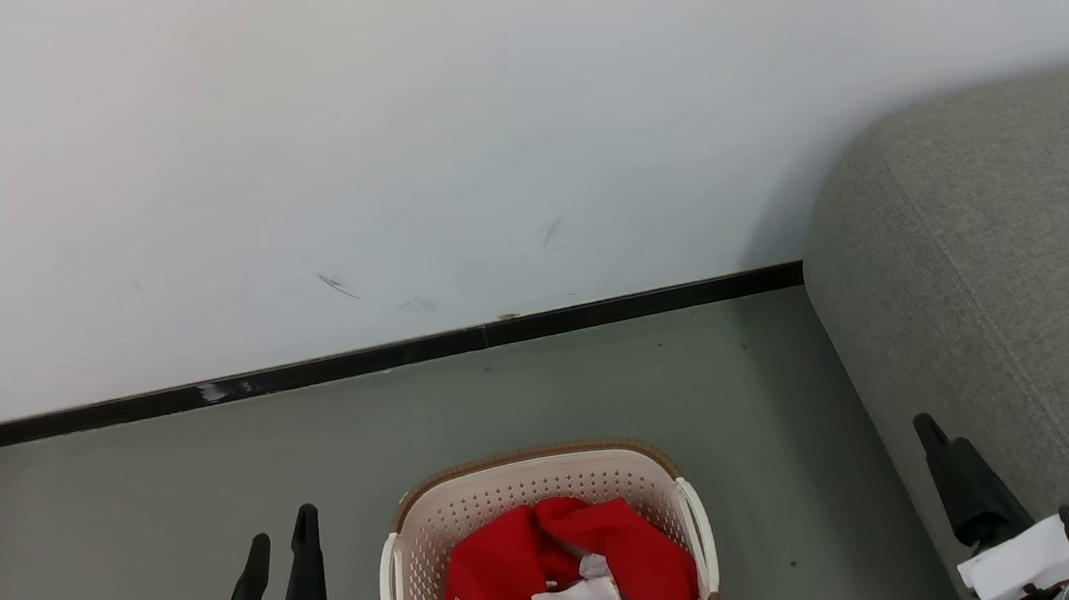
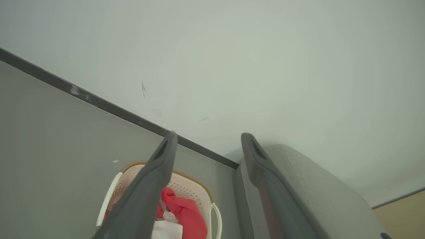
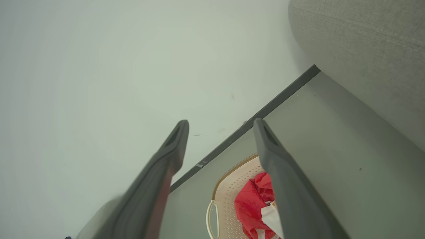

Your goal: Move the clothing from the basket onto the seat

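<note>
— Much ahead of you?
— You face a scuffed white wall (image 1: 372,107), black skirting (image 1: 596,311) and a smooth grey floor (image 1: 165,503). On your right is the rounded woven seat (image 1: 1014,265). Near it, the oval perforated basket (image 1: 523,462) holds the crumpled red clothing (image 1: 494,566).
— Claws?
— Your left gripper (image 1: 283,527) and right gripper (image 3: 221,123) are both spread and empty.
</note>
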